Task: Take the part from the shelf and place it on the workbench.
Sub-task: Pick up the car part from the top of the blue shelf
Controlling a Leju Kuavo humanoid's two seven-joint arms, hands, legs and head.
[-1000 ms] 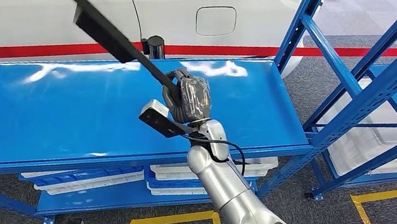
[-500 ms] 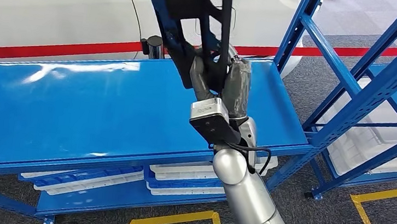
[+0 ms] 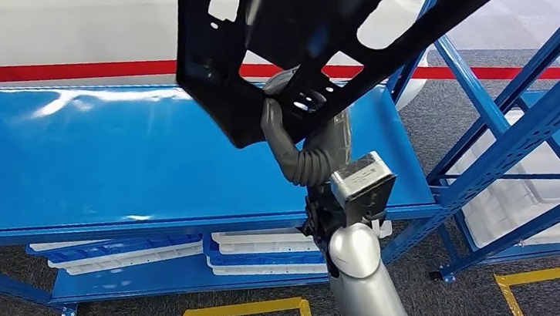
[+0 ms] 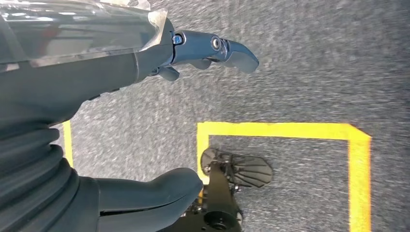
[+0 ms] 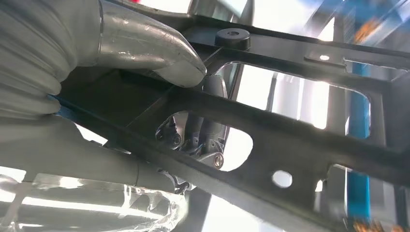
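The fingers (image 3: pixel 280 127) of the right hand (image 3: pixel 294 140) are wrapped around the lower edge of the part (image 3: pixel 273 33), a large flat black frame with cut-outs and small holes, which in the head view is held up high above the blue shelf (image 3: pixel 106 157), tilted and covering much of the upper picture; it touches nothing but the hand. The silver right arm (image 3: pixel 361 290) rises from below toward it. White trays (image 3: pixel 268 254) lie on the lower level of the shelf, and yellow floor tape (image 3: pixel 246 313) marks the ground in front. In the left wrist view the left hand (image 4: pixel 121 121) hangs over grey carpet and a yellow tape outline (image 4: pixel 285 130), its fingers apart and holding nothing. In the right wrist view the thick grey thumb (image 5: pixel 150 48) presses on one face of the part's bars (image 5: pixel 290 140), and the darker fingers show through an opening on the other side, so the grip clamps the frame from both faces. The step in hand looks like carrying: the part is off the shelf and not yet set down. No workbench is in sight, so the next move probably calls for turning the body toward it while keeping the wide frame clear of the blue uprights (image 3: pixel 512 134) on the right.
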